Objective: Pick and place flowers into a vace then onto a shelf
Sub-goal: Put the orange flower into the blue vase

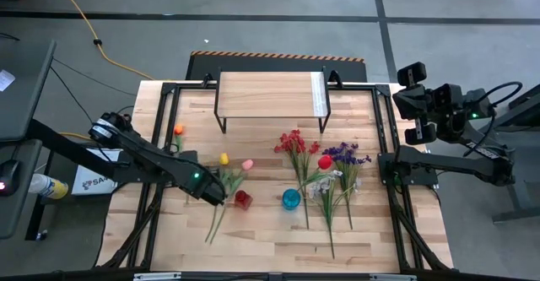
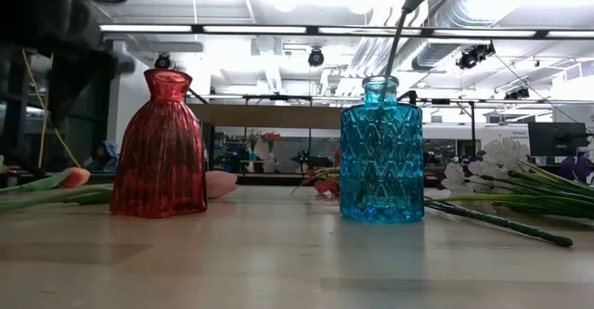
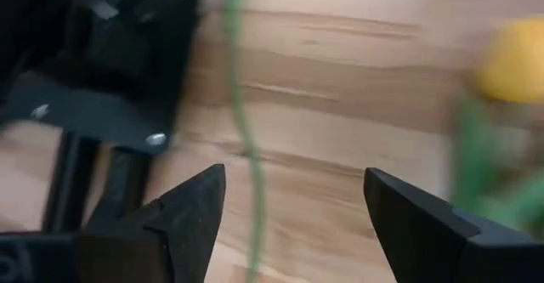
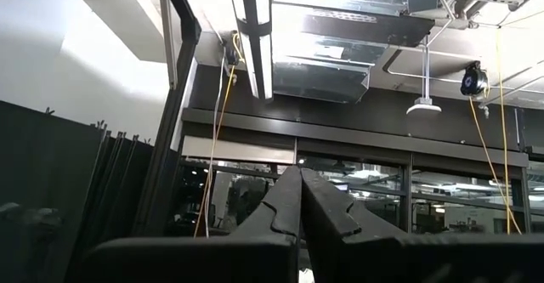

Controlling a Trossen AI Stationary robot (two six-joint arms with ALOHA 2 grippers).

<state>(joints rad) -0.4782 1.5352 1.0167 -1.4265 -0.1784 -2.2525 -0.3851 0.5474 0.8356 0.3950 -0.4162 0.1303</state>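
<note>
From above, the left gripper [image 1: 215, 193] hovered over tulip stems [image 1: 221, 205] beside the red vase [image 1: 243, 199] — only its wrist camera showed the fingers [image 3: 183, 219] spread around a blurred stem [image 3: 246, 138]. The right gripper [image 4: 299, 202] was pinched shut, empty — parked off-table.

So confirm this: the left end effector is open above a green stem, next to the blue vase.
Not quite. The left end effector is open over a green stem, but beside the red vase, not the blue vase; the high view shows it.

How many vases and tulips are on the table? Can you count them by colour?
Red vase: 1
Blue vase: 1
Orange tulip: 1
Yellow tulip: 1
Pink tulip: 1
Red tulip: 1
Total: 6
</note>
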